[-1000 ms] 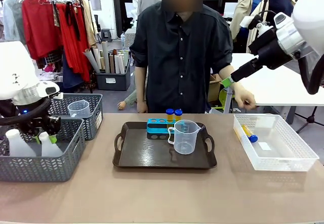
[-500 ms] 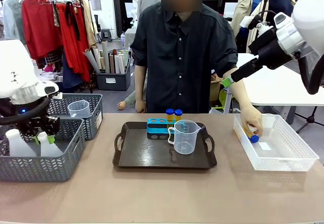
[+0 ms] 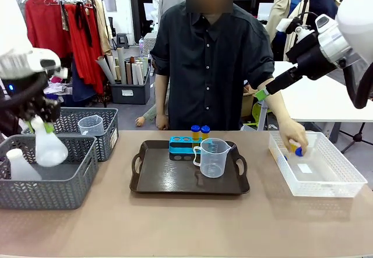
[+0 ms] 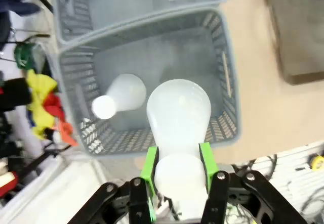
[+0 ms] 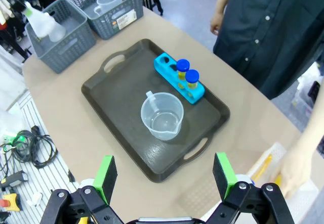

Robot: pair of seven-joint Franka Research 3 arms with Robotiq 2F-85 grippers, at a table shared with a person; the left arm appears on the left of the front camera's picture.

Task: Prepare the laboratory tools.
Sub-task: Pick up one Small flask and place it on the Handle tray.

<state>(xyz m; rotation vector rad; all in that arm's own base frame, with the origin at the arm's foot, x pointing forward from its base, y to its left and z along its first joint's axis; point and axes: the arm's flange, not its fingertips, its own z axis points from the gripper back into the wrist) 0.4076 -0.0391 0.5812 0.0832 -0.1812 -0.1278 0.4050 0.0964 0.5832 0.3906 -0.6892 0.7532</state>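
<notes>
While the left gripper (image 4: 178, 166) clamped the flask (image 4: 178, 112) over a basket (image 3: 55, 193) beside the tray (image 3: 168, 182), the right gripper (image 5: 165, 172) gaped above it.

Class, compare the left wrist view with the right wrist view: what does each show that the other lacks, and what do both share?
Left wrist view: green pads of the left gripper clamped on the neck of the conical flask; a second flask lying in the grey basket below. Right wrist view: the open right gripper, two blue-capped tubes in the blue rack, the measuring beaker on the dark tray, the person's hand. Both: the held flask, the basket, the tray.
</notes>
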